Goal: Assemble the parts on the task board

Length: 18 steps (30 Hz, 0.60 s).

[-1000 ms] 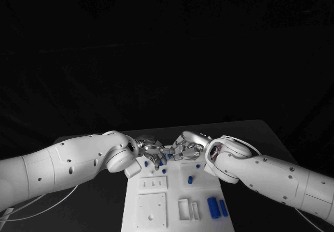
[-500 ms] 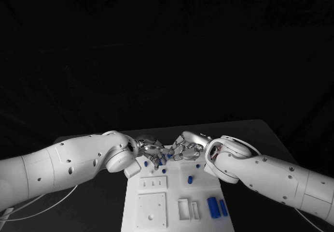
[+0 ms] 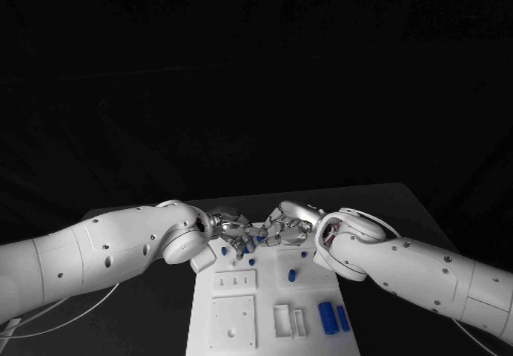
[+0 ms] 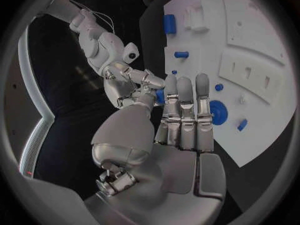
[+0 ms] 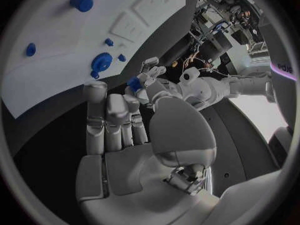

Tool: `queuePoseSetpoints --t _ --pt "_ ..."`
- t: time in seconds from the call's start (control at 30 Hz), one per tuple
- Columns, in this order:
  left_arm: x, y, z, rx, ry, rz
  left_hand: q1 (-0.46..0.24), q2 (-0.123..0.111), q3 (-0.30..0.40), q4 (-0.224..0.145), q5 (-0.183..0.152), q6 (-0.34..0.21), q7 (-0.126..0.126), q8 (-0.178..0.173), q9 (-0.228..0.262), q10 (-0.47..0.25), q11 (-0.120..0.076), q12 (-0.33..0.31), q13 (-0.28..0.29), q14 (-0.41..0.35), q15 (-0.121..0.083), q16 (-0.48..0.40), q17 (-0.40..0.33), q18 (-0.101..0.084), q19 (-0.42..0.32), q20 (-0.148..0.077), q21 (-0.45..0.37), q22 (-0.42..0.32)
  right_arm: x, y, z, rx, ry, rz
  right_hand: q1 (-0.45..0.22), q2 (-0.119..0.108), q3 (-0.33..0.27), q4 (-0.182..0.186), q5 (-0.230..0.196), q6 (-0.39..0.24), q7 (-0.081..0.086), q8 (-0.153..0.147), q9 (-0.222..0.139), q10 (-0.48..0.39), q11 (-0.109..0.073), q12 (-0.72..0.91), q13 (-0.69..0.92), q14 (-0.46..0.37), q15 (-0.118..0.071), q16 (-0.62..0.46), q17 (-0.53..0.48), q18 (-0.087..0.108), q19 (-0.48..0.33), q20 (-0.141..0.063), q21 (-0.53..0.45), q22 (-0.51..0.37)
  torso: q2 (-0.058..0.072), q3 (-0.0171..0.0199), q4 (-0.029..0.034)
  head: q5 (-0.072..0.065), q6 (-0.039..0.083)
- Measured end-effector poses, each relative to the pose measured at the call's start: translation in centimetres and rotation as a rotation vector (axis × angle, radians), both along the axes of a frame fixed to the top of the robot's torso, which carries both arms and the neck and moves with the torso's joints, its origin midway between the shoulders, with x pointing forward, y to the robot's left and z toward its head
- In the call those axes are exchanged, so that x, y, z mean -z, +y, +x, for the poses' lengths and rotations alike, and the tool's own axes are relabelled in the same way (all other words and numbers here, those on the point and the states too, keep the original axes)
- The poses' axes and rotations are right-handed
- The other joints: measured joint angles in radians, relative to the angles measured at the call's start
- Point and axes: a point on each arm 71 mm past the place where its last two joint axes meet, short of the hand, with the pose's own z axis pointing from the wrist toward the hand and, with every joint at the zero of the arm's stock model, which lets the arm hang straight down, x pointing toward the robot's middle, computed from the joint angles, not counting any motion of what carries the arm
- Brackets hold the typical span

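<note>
— What does the head view give you?

— My left hand (image 3: 227,225) and right hand (image 3: 285,231) meet fingertip to fingertip at the far end of the task board (image 3: 241,326), which lies on the worktop (image 3: 396,215). Loose blue pieces (image 3: 326,317) lie on the board nearer me.

— And the left wrist view?

— A small blue part (image 4: 160,96) sits pinched between my left thumb and the finger next to it, by the board's far edge. My other left fingers run straight alongside. My right fingertips reach towards the part; whether they touch it I cannot tell.

— The right wrist view?

— My right fingers lie bent and side by side, thumb set apart, with nothing in the palm.

— How will the part handle?

— I judge it light, stiff and smooth, so it could slip or twist in a loose pinch. I would hold it across its sides and leave one end free for seating.
</note>
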Motion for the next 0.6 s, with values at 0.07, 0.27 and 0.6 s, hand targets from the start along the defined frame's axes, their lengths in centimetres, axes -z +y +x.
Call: queuePoseSetpoints --t 0.07,0.27,0.6 --pt "-0.01 0.01 0.01 0.000 -0.001 0.000 0.000 0.000 -0.002 -0.002 0.000 0.000 0.000 -0.003 -0.001 0.000 0.000 0.000 0.000 0.000 0.000 0.000 0.000 0.000 0.002 -0.002 -0.004 0.005 0.00 -0.01 0.00 0.000 0.000 0.000 -0.005 -0.005 -0.005 0.005 0.001 -0.012 0.003 0.001 0.000 0.000 0.000 0.000 -0.003 -0.002 0.002 -0.001 -0.002 0.000 0.000 0.000 -0.002 0.000 0.000 0.0001 0.0000 0.000 0.000" --pt "0.03 0.04 0.01 0.003 -0.003 0.004 0.000 0.000 -0.008 -0.008 0.010 0.005 0.005 -0.018 -0.014 0.009 -0.002 0.000 -0.006 0.000 0.000 0.000 -0.001 0.000 0.007 0.000 -0.012 0.017 0.00 -0.13 0.04 0.004 0.002 0.005 -0.004 -0.022 -0.049 0.027 0.005 -0.068 0.019 0.003 0.000 -0.017 0.017 -0.023 -0.020 -0.011 0.011 -0.019 -0.014 0.000 -0.004 0.004 -0.035 0.000 0.000 0.0003 -0.0001 0.000 -0.001" --pt "0.08 0.22 0.04 0.004 -0.005 0.010 0.000 0.000 -0.016 -0.019 0.026 0.015 0.014 -0.044 -0.015 0.020 -0.002 -0.015 -0.013 0.004 -0.004 0.000 0.001 0.000 0.011 -0.003 -0.025 0.039 0.00 -0.71 0.23 0.023 0.008 0.023 0.063 -0.065 -0.221 0.144 0.057 -0.386 0.059 -0.002 -0.012 -0.099 0.049 -0.066 -0.099 -0.049 0.041 -0.070 -0.066 0.031 -0.003 0.029 -0.199 0.001 0.000 0.0003 0.0000 0.002 -0.001"
